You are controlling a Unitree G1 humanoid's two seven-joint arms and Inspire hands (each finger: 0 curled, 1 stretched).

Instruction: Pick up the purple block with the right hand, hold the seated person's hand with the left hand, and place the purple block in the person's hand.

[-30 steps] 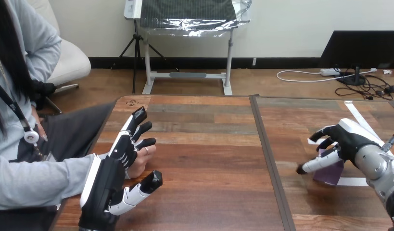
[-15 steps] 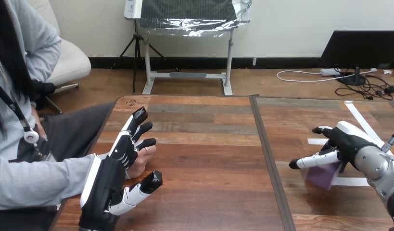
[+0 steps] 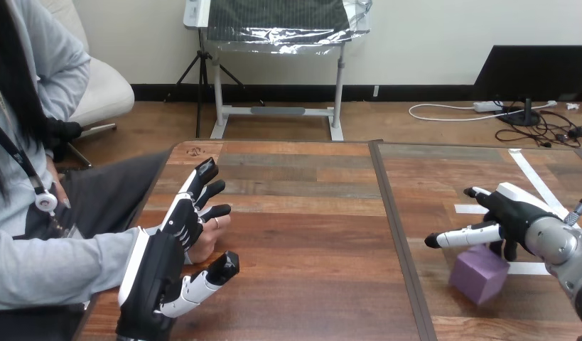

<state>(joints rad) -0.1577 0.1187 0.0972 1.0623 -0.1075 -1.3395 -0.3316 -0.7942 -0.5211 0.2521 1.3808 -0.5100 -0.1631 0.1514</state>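
The purple block (image 3: 478,274) rests tilted on the right half of the wooden table (image 3: 309,213), just below my right hand (image 3: 515,213). That hand hovers over the block's upper right with its thumb and one finger stretched out to the left and is half closed; whether its thumb touches the block I cannot tell. At the left, my left hand (image 3: 163,259) lies with straight fingers against the person's hand (image 3: 211,238), which is behind my fingers. My thumb is spread out below the person's hand and does not curl round it.
The person sits at the table's left side, a grey-sleeved forearm (image 3: 53,263) reaching over the table. White tape strips (image 3: 533,181) mark the table's right part. A dark seam (image 3: 398,241) divides the two table halves.
The purple block has come out from under my right hand, down and to the left, and now shows in full. The right hand's fingers have closed a little. The left hand has not moved.
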